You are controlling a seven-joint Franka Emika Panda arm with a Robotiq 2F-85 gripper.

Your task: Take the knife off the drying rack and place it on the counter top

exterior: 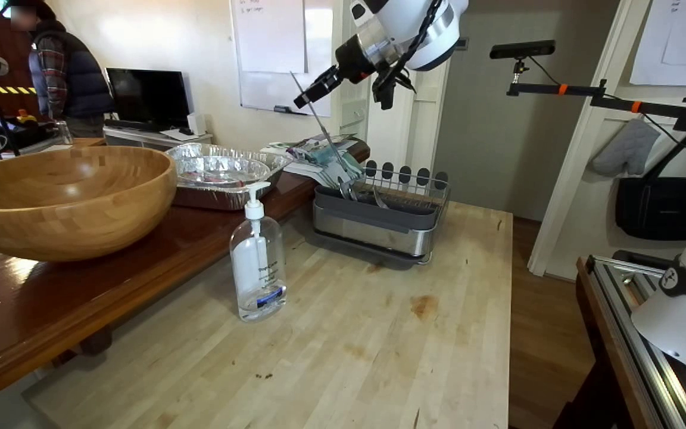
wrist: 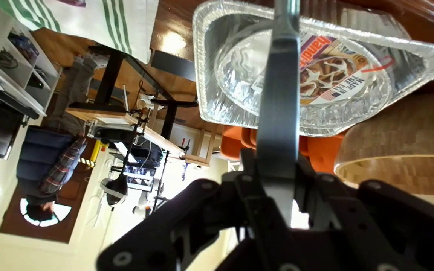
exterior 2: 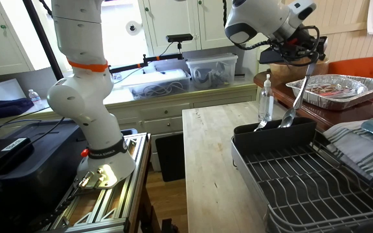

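In an exterior view, the rack (exterior 2: 298, 181) sits close up on the counter (exterior 2: 212, 168). Higher than the rack, the claw (exterior: 303, 99) pinches the knife (wrist: 279, 98), which slants down toward the rack. Beyond the rack stands a soap bottle (exterior 2: 265, 102)

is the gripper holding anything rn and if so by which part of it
Yes, the gripper is holding the knife by its blade; the metal handle appears to hang below the hold.
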